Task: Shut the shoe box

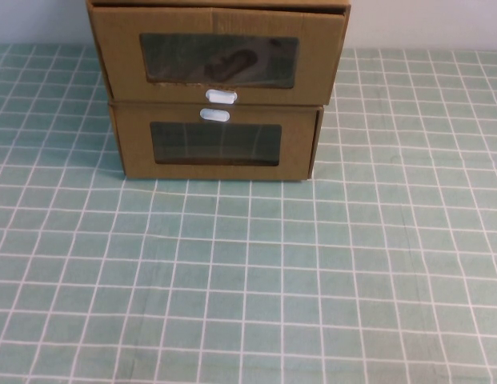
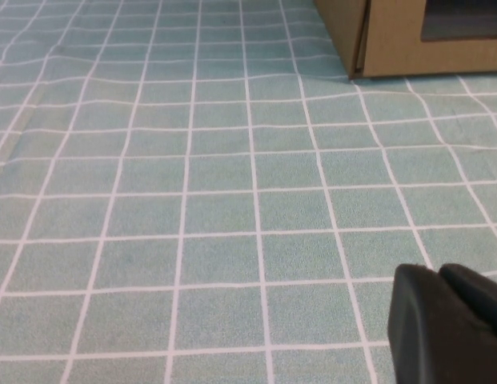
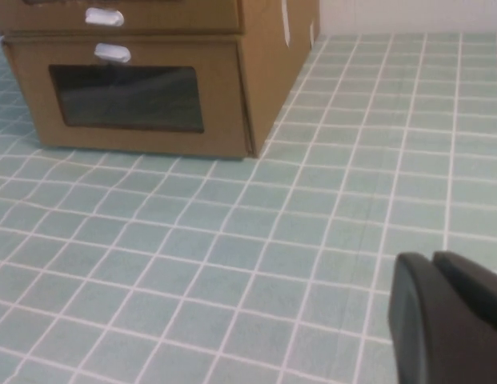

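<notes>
No lettering to read anywhere here: the shoe box [image 1: 216,42] shows plain cardboard, its white pull tab [image 1: 220,97] is blank, and the box below [image 1: 216,144] and the checked tablecloth [image 1: 248,280] carry no print either.

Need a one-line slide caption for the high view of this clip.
Two stacked cardboard boxes at the table's far edge, the upper shoe box with its white tab below the window; neither gripper in view.

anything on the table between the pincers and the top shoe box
Nothing visible. Only bare checkered tablecloth lies between the left pincer, the right pincer and the shoe box, which sits stacked on the lower box.
</notes>
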